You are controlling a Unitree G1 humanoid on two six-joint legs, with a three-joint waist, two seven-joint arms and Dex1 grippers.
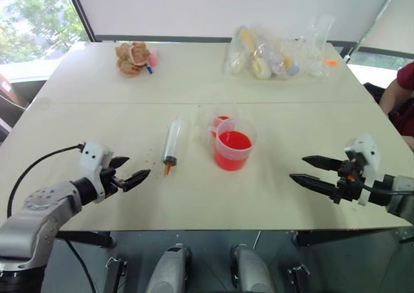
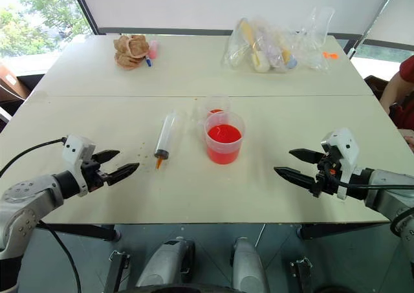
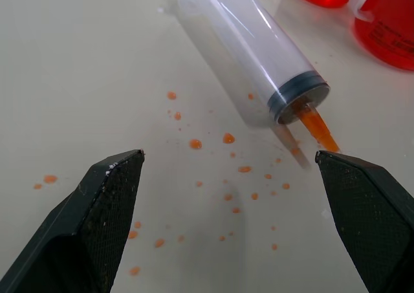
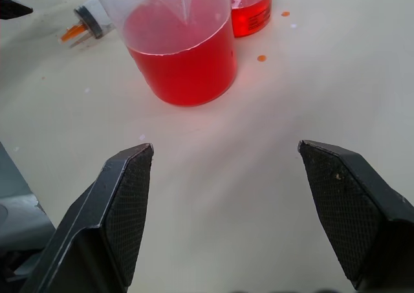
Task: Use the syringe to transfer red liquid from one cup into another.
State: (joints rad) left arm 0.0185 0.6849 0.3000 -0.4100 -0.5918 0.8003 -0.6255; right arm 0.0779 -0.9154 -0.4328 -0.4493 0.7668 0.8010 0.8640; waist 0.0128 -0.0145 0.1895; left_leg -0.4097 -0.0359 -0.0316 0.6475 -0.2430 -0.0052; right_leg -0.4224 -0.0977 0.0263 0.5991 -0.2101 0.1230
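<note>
The syringe (image 1: pixel 171 141) is laid on the table (image 1: pixel 97 112) beside both cups. Both tools, left (image 1: pixel 132 171) and right (image 1: pixel 305 170), are held apart, empty

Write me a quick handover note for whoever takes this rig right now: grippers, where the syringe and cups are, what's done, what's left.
Left gripper: open, empty, near the syringe tip.
Right gripper: open, empty, right of the cups.
Large clear plastic syringe with orange tip: flat on the white table, orange droplets by it.
Larger clear cup: partly full of red liquid; smaller clear cup right behind holds some too.
Done: unclear. Left: pick up syringe, draw, transfer.
</note>
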